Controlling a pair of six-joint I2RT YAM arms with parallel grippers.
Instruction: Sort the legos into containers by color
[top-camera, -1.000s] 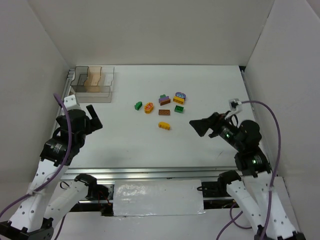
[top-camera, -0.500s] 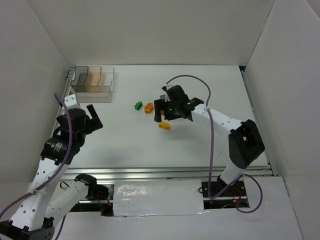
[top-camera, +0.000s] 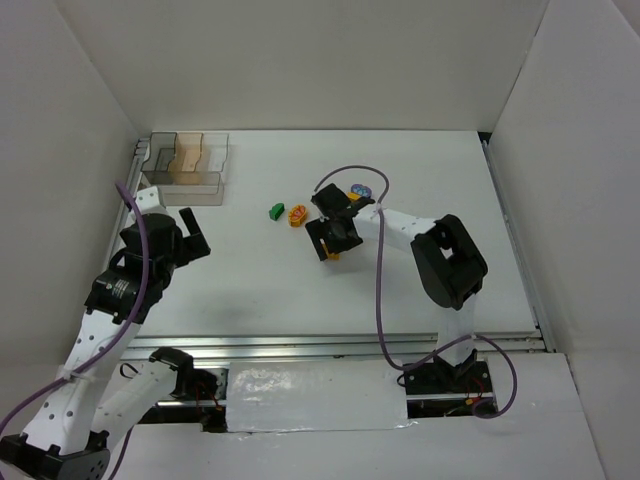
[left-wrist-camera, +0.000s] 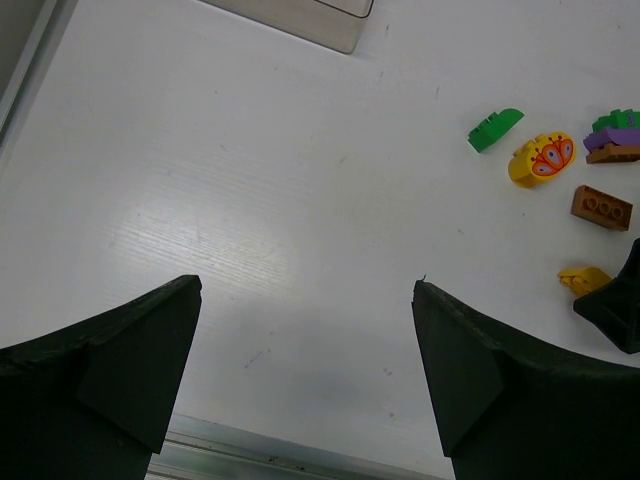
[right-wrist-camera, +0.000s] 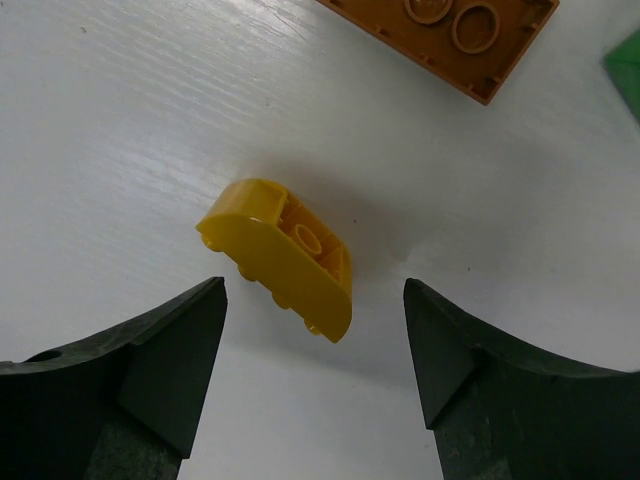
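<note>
Right gripper (right-wrist-camera: 312, 300) poised over a yellow lego (right-wrist-camera: 280, 255) on the white table (right-wrist-camera: 120, 120), jaws apart.

The brick lies between the two dark fingers and a little ahead of their tips, touching neither; the gripper is open and holds nothing. In the right wrist view its long axis slants from upper left to lower right. It rests on its side, rounded end at upper left, studs toward lower left, hollow underside facing upper right. A brown lego (right-wrist-camera: 440, 35) lies just beyond it. The left gripper (left-wrist-camera: 305, 300) hangs wide open over bare table, near the clear tray (top-camera: 185, 165).
</note>
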